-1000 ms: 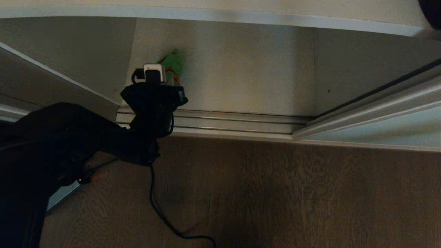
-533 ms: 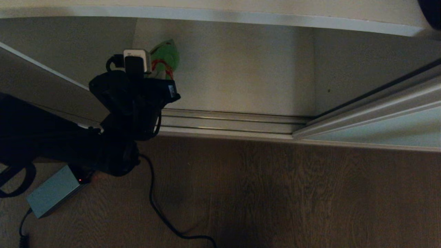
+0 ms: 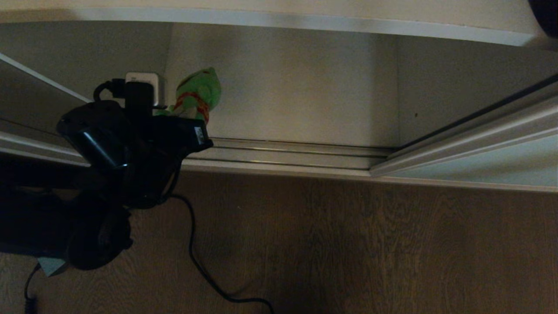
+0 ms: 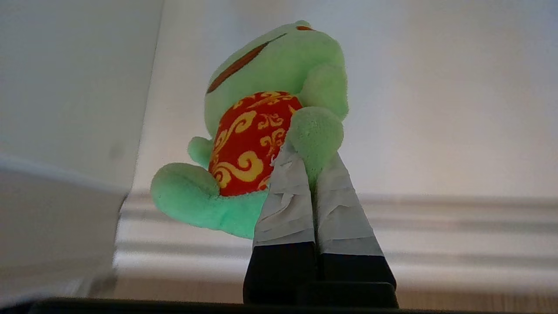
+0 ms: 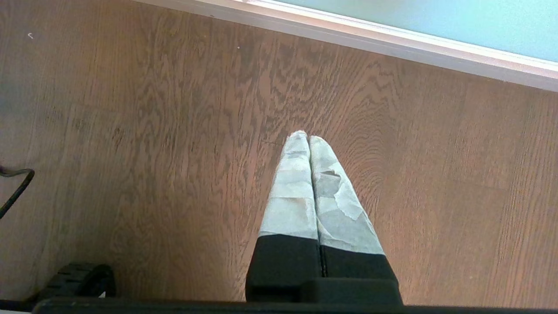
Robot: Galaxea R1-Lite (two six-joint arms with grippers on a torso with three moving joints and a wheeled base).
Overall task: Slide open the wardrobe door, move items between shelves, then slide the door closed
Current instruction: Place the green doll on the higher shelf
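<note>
My left gripper [image 4: 310, 157] is shut on a limb of a green frog plush toy [image 4: 270, 78] with a red and yellow patterned belly. The toy hangs in the air, tilted, in front of the wardrobe's inner left corner. In the head view the plush [image 3: 198, 93] shows just beyond the left gripper [image 3: 181, 114], above the lower shelf board [image 3: 305, 96]. The upper shelf's pale front edge [image 3: 305, 22] runs across the top. The sliding wardrobe door [image 3: 501, 161] of frosted glass stands pushed to the right. My right gripper [image 5: 304, 136] is shut and empty over the wooden floor.
The metal door track [image 3: 296, 155] runs along the wardrobe's front. A black cable [image 3: 196, 257] lies on the brown wood floor [image 3: 370, 244]. A grey box [image 3: 45, 266] peeks out under the left arm. The door frame [image 5: 392, 41] crosses the right wrist view.
My left arm has carried the green plush leftward and nearer to the camera. The right arm has stayed still.
</note>
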